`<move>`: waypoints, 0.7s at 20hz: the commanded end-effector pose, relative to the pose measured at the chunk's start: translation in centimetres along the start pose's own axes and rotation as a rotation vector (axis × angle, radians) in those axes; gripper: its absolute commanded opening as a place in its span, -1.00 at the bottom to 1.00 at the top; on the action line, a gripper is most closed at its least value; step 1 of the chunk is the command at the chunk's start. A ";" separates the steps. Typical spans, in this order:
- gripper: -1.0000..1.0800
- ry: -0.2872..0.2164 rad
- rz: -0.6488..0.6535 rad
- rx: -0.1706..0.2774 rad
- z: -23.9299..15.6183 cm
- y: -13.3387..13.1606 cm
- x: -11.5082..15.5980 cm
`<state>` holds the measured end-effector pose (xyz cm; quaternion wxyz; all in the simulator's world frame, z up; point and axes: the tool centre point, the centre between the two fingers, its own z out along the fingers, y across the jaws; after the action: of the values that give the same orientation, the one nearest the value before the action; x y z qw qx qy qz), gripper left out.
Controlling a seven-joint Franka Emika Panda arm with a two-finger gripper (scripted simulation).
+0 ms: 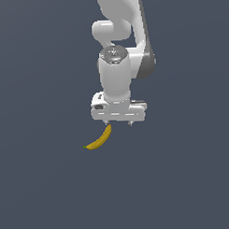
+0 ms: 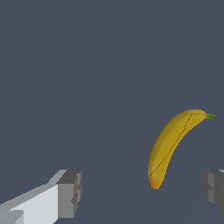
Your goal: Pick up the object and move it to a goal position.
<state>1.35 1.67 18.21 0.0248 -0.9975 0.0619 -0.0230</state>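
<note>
Hovering over the dark floor, my white gripper (image 1: 118,123) hangs with jaws spread, grasping nothing | banana (image 1: 99,139) lies just below it, green tip toward the exterior view's left | fingers (image 2: 70,194) clear of it

yellow banana (image 2: 168,146) with green tip; white tool (image 1: 118,122), grey fingertips (image 2: 70,193); slate-blue ground (image 1: 44,184)

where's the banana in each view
Exterior view: the banana lies just below the gripper, running down toward the exterior view's left, green tip at its far end.
Wrist view: the banana lies on the floor between the open jaws, nearer one of them, not touched by either.
Shared landmark: the banana's green tip, which points away from the gripper in both views.
</note>
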 end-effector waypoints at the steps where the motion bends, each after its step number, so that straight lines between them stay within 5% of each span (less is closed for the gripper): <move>1: 0.92 -0.005 0.067 -0.002 1.1 0.9 0.0; 14: 0.92 -0.023 0.502 -0.038 7.8 7.1 -0.6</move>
<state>0.46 -4.34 10.76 0.0139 -0.9584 0.2852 -0.0046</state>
